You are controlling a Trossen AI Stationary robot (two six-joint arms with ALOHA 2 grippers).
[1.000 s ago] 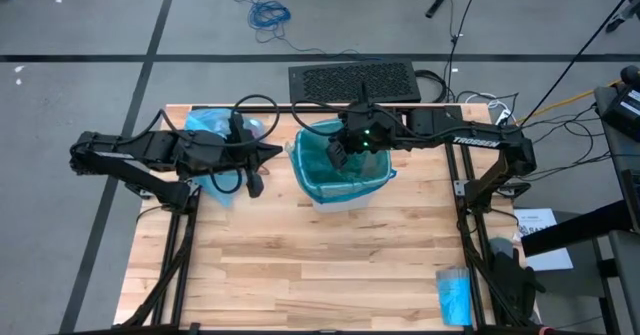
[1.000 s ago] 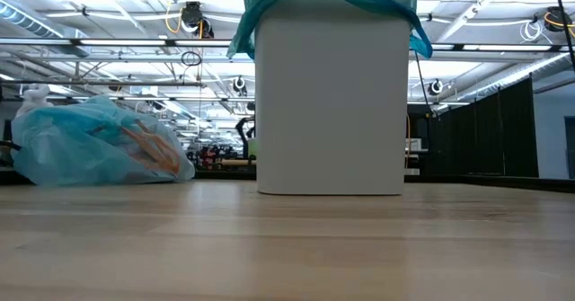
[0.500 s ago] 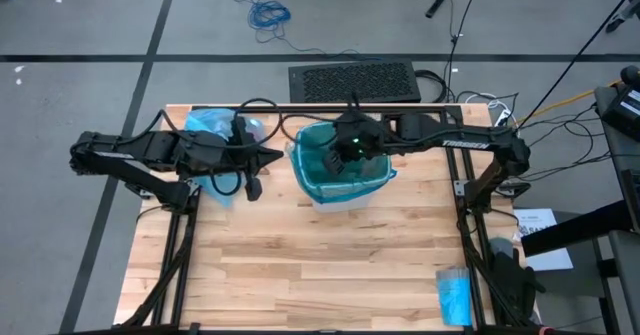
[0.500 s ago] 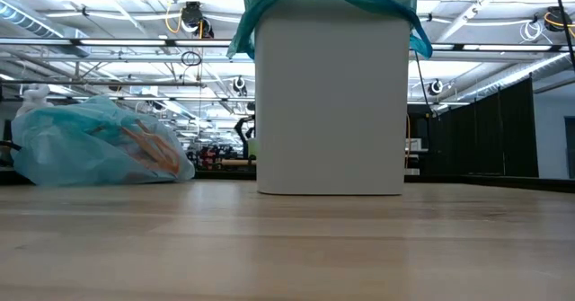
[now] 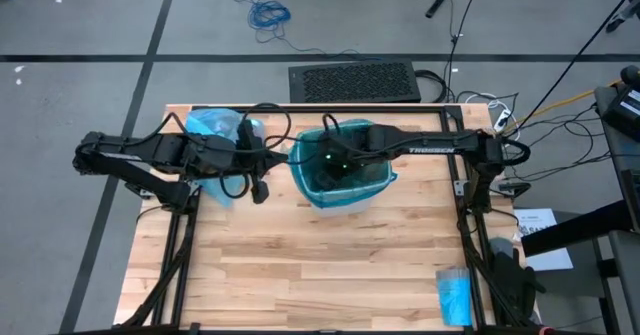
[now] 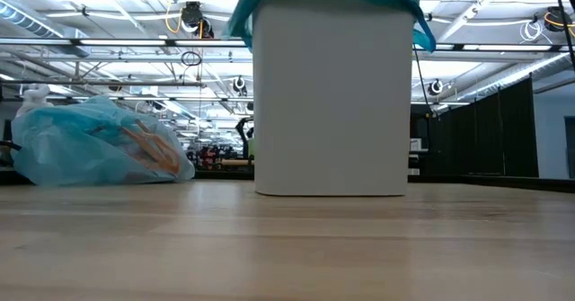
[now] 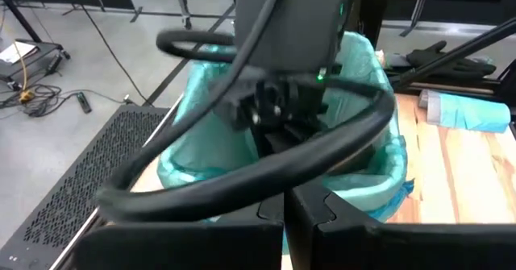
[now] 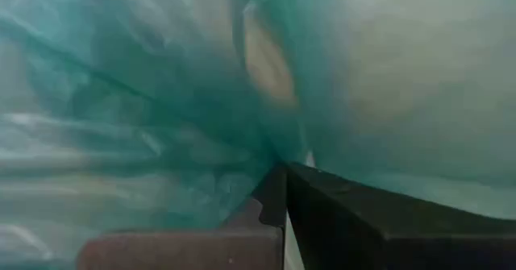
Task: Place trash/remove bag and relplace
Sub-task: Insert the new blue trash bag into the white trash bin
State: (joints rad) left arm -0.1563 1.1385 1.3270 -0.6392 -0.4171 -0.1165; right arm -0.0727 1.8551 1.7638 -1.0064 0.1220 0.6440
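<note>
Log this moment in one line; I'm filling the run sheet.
right gripper: shut, inside bin liner | left gripper: shut, beside bin | full bag: on table

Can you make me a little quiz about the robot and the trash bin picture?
1. True or false: the right gripper is down inside the white bin.
2. What lines the bin: A) a teal-green bag, B) a red cloth, C) nothing?
3. What lies on the table beside the left gripper?

Key: 1. True. 2. A. 3. The filled light blue bag.
</note>
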